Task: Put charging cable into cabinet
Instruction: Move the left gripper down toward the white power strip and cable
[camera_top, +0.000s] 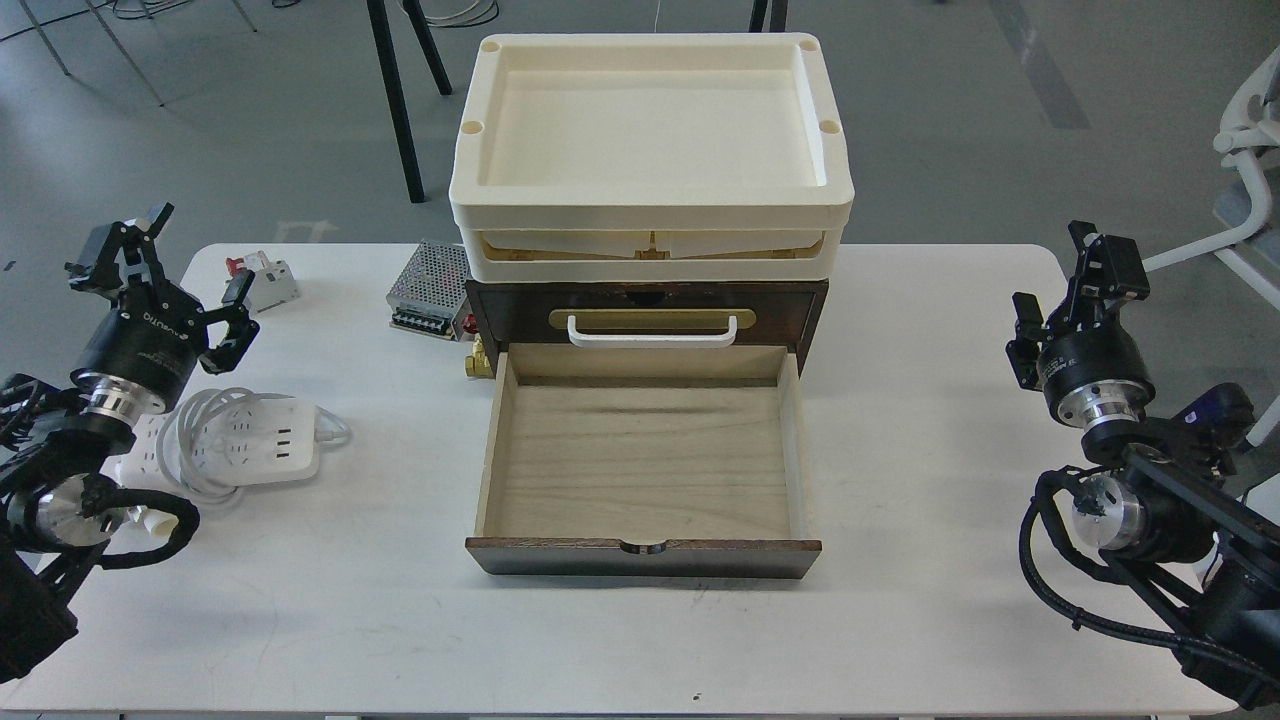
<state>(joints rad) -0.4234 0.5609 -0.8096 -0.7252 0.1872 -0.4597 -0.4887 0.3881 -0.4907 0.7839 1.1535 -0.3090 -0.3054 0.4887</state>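
Observation:
The charging cable (250, 440), a white flat power strip with its thick cord coiled around it, lies on the table at the left. My left gripper (170, 270) hangs open just above and behind it, holding nothing. The cabinet (647, 310) is a dark brown chest at the table's middle; its lower drawer (640, 460) is pulled out toward me, showing a bare pale wood floor. A white handle on a brass plate marks the closed drawer above. My right gripper (1085, 270) sits at the far right, away from everything; its fingers look apart.
Cream plastic trays (650, 150) are stacked on top of the cabinet. A perforated metal box (430, 290) and a small white breaker with a red switch (265, 280) sit at the back left. A brass fitting (482, 362) lies beside the cabinet's left foot.

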